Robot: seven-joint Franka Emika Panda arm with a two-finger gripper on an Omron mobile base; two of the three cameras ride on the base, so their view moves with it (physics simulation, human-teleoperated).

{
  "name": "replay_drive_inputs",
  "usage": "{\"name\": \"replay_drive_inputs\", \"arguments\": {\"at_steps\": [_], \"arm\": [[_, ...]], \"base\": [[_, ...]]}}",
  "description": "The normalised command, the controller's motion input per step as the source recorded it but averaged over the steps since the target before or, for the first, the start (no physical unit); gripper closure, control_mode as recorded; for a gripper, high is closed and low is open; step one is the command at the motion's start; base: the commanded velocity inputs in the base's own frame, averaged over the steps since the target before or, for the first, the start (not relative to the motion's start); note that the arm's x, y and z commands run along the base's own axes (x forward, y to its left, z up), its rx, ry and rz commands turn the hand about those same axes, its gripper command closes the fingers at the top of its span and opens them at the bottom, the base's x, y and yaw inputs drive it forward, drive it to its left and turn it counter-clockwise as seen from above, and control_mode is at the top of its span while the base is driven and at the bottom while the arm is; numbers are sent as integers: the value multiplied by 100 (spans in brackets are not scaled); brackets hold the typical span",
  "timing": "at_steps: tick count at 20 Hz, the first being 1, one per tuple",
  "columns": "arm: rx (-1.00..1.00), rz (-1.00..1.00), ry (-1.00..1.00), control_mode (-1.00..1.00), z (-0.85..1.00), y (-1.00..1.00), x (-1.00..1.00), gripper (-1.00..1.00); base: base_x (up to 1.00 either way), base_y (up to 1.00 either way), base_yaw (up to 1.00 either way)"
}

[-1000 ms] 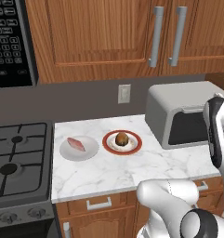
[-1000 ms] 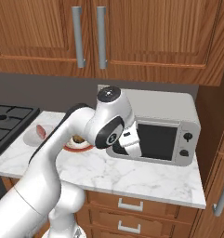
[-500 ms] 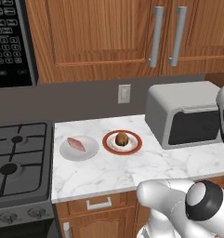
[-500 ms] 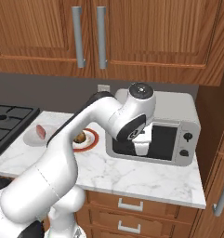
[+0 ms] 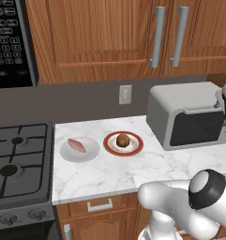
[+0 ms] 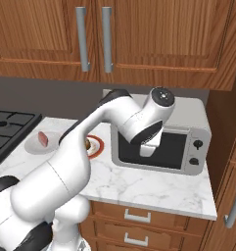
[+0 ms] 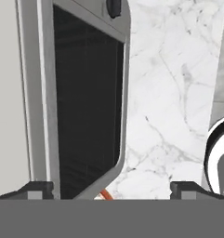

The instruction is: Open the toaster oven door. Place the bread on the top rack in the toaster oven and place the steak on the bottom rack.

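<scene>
In the left base view, the toaster oven [image 5: 187,115] stands at the right end of the marble table [image 5: 109,171], its door [image 5: 196,127] closed. The bread [image 5: 123,139] sits on a red-rimmed plate [image 5: 134,148] near the oven's left side, and the steak [image 5: 77,145] lies on a white plate [image 5: 67,153] just left of that, beside the stove [image 5: 18,159].

In the right base view, the arm reaches over the table and hangs in front of the oven door's dark glass.

In the hand view, the gripper [image 7: 111,188] is released, its tips spread wide with nothing between them, over the door's frame and the table.
</scene>
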Motion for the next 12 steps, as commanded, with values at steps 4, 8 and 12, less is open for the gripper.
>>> {"name": "replay_drive_inputs", "arguments": {"at_steps": [4, 8, 12], "arm": [[12, 0, -4, -100, 0, 11, 48, -100], [8, 0, -1, -100, -3, 17, 38, -100], [8, 0, 0, -100, -18, 6, 12, -100]], "base": [[0, 0, 0], [0, 0, 0], [0, 0, 0]]}}
